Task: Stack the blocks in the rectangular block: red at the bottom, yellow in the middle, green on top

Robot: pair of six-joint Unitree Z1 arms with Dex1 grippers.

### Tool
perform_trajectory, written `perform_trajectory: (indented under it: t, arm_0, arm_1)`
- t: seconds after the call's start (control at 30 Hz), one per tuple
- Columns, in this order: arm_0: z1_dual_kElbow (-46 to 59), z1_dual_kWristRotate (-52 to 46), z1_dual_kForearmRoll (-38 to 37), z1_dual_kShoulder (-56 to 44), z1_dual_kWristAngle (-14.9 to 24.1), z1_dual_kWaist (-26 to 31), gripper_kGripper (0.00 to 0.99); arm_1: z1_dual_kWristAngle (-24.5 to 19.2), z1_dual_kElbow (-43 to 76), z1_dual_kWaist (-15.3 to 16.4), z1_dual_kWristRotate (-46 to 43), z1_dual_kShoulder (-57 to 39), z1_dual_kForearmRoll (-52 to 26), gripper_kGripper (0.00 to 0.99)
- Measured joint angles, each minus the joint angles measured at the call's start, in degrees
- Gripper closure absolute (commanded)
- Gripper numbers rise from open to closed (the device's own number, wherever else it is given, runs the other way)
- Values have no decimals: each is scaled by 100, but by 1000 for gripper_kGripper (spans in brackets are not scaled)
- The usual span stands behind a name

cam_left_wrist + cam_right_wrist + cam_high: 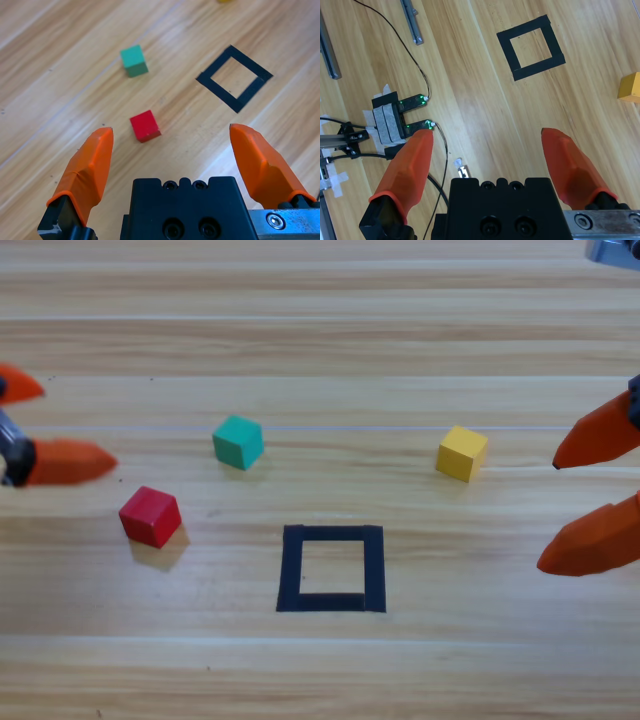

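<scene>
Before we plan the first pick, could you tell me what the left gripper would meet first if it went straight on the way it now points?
Most likely the red cube: in the left wrist view it lies just ahead of the open left gripper, roughly centred between the jaws, with bare wood between. The gripper's height over the table is unclear, so it might pass above it.

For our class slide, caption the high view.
Open left gripper and right gripper wait at the edges; red, green, yellow lie outside the rectangular block.
</scene>
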Motion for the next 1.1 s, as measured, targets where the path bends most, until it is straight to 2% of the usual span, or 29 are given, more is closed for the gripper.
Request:
perform_trajectory:
  t: [0.27, 0.4, 0.53, 0.7, 0.8, 0.9, 1.0, 1.1]
  arm_0:
    - [-4, -100, 276, 363, -337, -285, 0]
    - [-43, 76, 276, 417, -467, -604, 0]
    - [-95, 105, 294, 421, -481, -850, 0]
    - [-149, 105, 350, 421, -481, -921, 0]
    - [-149, 105, 351, 423, -480, -936, 0]
    - [-149, 105, 355, 431, -480, -939, 0]
    - [-152, 105, 360, 516, -455, -940, 0]
    - [-238, -83, 504, 690, -150, -946, 0]
  arm_1:
    - [0, 67, 1, -12, -1, 0, 36]
    - [-70, 96, 1, 193, -2, 0, 36]
    - [-626, 96, -20, 864, -2, -1, 36]
    - [-2138, 92, -83, 1862, 16, -179, 36]
    - [-2242, 20, -131, 2470, 144, -195, 36]
    - [-2232, -28, -196, 3231, 306, -558, 36]
    - [-2530, -227, -242, 3765, 507, -599, 36]
    - [-2672, -646, -306, 4266, 980, -600, 36]
